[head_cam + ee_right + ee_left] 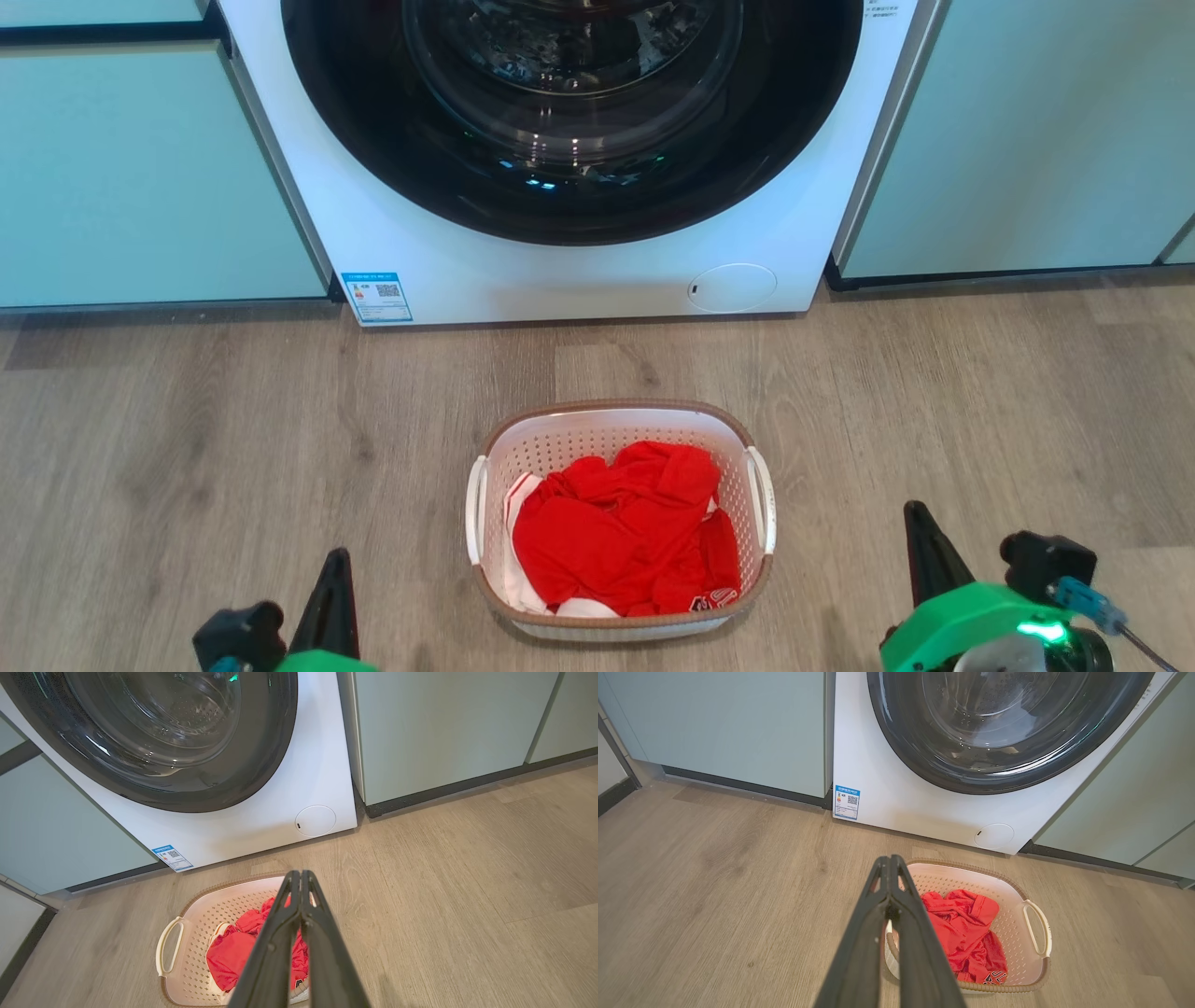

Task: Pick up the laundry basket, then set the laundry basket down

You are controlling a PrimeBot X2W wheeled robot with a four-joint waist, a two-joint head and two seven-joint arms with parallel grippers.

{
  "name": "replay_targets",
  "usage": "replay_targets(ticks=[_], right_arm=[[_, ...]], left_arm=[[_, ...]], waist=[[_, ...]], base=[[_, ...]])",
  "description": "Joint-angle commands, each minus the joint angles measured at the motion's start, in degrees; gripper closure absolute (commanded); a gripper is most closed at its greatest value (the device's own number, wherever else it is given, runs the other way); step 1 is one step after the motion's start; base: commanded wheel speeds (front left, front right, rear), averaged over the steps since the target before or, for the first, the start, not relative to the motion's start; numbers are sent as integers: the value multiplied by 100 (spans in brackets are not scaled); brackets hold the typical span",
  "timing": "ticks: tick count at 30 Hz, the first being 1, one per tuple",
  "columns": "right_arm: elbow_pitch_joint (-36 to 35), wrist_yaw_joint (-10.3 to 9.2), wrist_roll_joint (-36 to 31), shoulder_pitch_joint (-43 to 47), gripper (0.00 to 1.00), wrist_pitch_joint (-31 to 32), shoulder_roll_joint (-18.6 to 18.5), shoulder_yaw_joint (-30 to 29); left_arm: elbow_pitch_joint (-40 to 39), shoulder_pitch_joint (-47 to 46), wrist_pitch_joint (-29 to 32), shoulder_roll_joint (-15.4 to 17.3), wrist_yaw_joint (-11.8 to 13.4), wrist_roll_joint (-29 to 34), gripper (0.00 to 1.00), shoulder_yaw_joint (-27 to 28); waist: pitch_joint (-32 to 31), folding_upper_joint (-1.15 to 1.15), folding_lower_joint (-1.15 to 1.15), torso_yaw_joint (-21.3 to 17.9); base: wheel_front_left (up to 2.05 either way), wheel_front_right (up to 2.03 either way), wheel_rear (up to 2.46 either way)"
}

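Because both pairs of dark fingers are pressing tight together with nothing between them, the left gripper [337,560] and the right gripper [915,515] are holding nothing at all. The laundry basket [560,439] is sitting on the wooden floor [233,448], between the two grippers and a little ahead of them, just in front of the washing machine [579,271]. Red clothes [625,532] are lying in a heap inside it.

I think trouble could be coming if the fingers are going for the basket shut like this. Closed tips cannot be wrapping round the left handle [475,511] or the right handle [762,511], so they might only be poking the basket and sliding it along the floor. If one side is catching and the other is not, the basket could be tipping and the clothes spilling out.

Both arms are reaching forward, with the tips pointing toward the washing machine. The left gripper is hanging off to the basket's left, apart from it. The right gripper is hanging off to its right, also apart, with a green wrist part [962,616] behind the fingers.
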Motion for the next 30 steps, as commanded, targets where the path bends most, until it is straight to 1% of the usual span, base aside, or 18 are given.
replay_targets(ticks=[1,15,30], right_arm=[[-204,4,172,-224,100,26,-64,-43],[-250,9,1141,-313,100,233,-106,-142],[-294,12,2034,-395,100,440,-134,-251]], left_arm=[[-133,-270,28,47,-36,-175,100,103],[-57,-482,234,80,-171,-1213,100,232],[-12,-669,439,99,-294,-2171,100,370]], waist=[[1,0,0,0],[5,0,0,-3],[10,0,0,-6]], base=[[0,0,0],[0,0,0],[0,0,0]])
